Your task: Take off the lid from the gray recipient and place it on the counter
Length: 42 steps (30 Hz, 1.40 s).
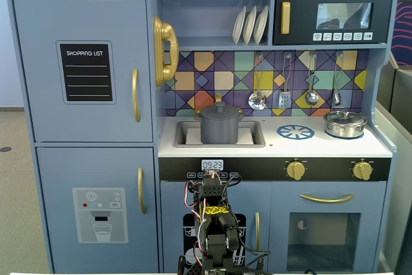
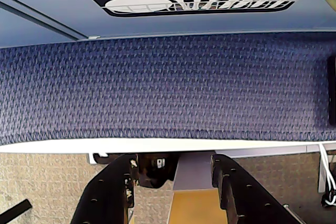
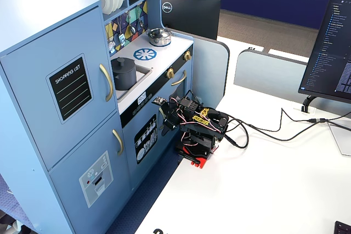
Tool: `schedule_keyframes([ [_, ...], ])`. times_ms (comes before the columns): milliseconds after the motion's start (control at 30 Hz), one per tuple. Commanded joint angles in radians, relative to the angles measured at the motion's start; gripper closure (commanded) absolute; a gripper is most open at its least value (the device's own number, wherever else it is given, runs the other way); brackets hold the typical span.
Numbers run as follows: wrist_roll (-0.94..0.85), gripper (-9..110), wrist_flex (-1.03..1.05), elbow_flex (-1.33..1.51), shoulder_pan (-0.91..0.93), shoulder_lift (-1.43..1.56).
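Presently my gripper [image 2: 173,182] hangs folded low against the cabinet front, fingers [image 2: 113,192] moderately parted and holding nothing; the wrist view shows blue carpet and the edge of my table, with tan floor beyond it between them. My arm [image 1: 212,217] sits well below the worktop in both fixed views. The gray recipient [image 1: 219,129] stands upright in the sink recess of the counter [image 1: 322,146], its axis vertical, with the lid [image 1: 219,110] seated flat on its rim and the knob pointing straight up. From my fingers the lid lies well above and somewhat farther in, almost directly over my base in the frontal fixed view. The lid being round, its only useful axis is the knob's vertical one; side handles appear to point left and right, though they are too small to judge surely. The silver pot [image 1: 345,123] stands apart at the right.
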Motion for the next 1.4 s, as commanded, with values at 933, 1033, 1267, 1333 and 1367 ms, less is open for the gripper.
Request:
schedule_keyframes([
  [933,-0.012,101,-0.161,-0.565,0.069,-0.014],
  [1033,0.008,101,-0.353,-0.607,0.089,-0.018],
  [1267,-0.026,101,-0.68,-0.695,0.1,-0.127],
  [1333,-0.035,101,-0.723,-0.724,0.106,-0.17],
  [1367,-0.037,101,-0.741,-0.744,0.107,-0.193],
])
